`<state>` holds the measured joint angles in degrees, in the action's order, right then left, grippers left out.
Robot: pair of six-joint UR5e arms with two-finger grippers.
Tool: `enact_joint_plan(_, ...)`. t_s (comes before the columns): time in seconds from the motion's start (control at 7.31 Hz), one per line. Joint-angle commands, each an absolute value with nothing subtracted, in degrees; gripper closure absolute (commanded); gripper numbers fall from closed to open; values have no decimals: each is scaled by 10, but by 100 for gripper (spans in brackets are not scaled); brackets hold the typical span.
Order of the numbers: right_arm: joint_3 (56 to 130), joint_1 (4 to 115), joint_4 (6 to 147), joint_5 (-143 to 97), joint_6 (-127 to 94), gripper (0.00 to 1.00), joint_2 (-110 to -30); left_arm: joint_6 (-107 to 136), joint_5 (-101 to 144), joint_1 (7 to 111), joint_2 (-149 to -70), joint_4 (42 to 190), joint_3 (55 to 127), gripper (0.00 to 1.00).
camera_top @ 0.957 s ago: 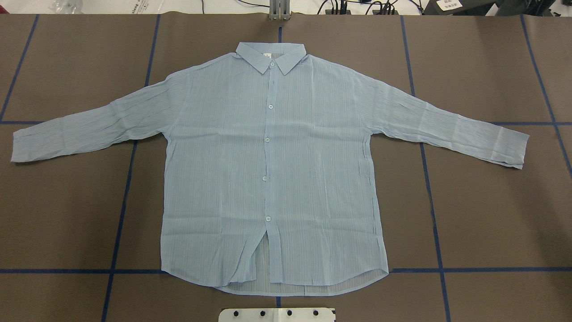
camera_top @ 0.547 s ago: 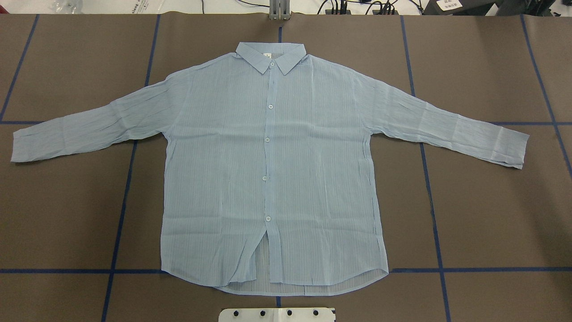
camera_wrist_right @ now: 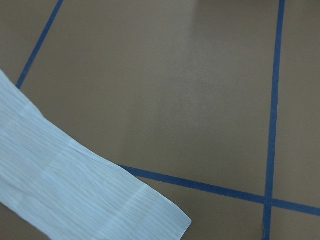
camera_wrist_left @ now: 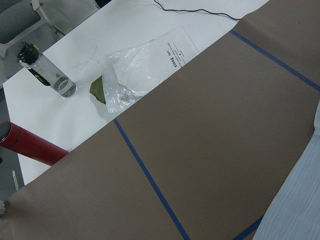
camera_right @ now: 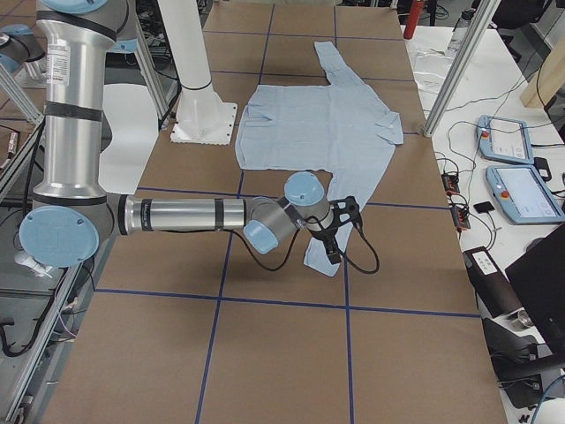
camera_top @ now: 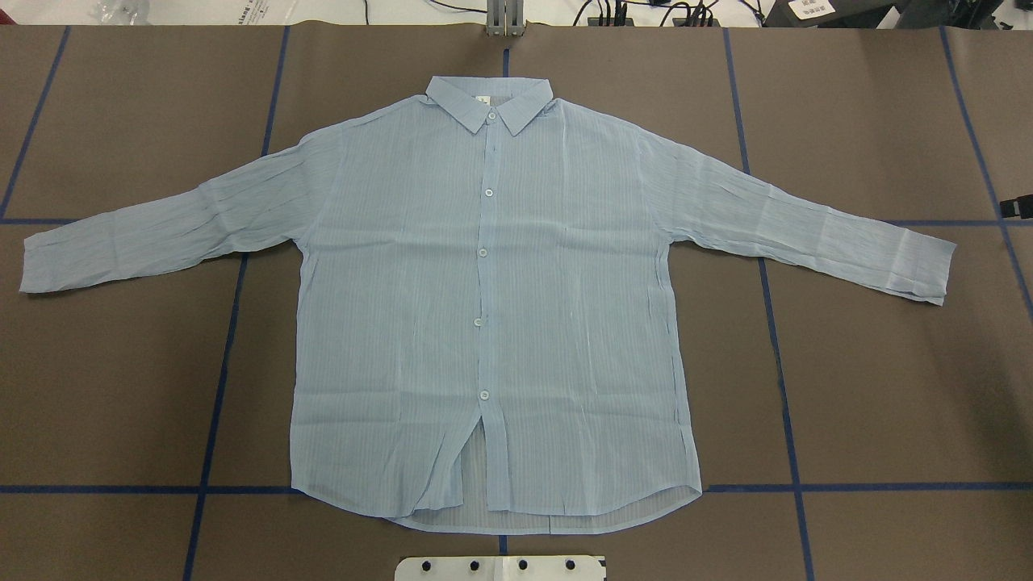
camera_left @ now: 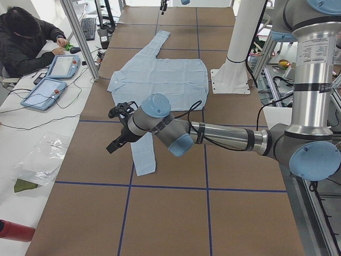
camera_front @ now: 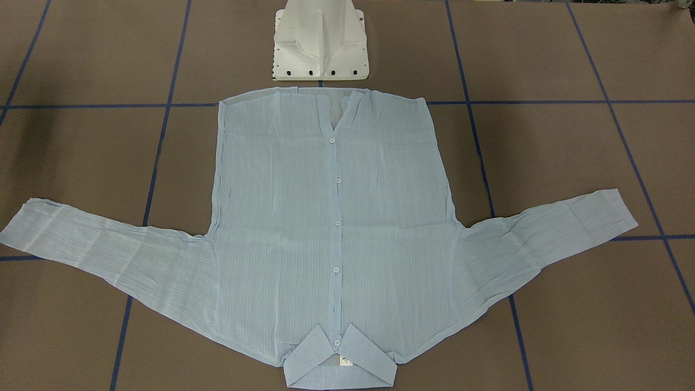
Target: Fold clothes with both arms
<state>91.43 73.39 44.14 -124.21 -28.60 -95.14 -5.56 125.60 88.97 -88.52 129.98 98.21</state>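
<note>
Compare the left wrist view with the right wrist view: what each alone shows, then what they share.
Left wrist only: a white side table with a clear bottle, a red tube and a plastic bag. Right wrist only: the sleeve's cuff end. Both: the brown table cover with blue tape lines, and part of the light blue shirt.

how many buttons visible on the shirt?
5, in a line down the shirt front: collar button, chest button, middle button, lower button, lowest button. Cuff buttons may be hidden.

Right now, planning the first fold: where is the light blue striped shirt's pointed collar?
Overhead view: the pointed collar lies top centre, farthest from the white pedestal base.
</note>
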Motion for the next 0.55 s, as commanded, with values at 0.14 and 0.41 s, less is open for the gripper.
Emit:
enact_joint_plan(0.14,775,678,275,-1214,-386,20,-915,-56,1256,890,-884,1300,983,0)
enact_joint_plan(0.41,745,658,247,-1206,-389,31,-916,-56,1256,890,-885,1300,982,0)
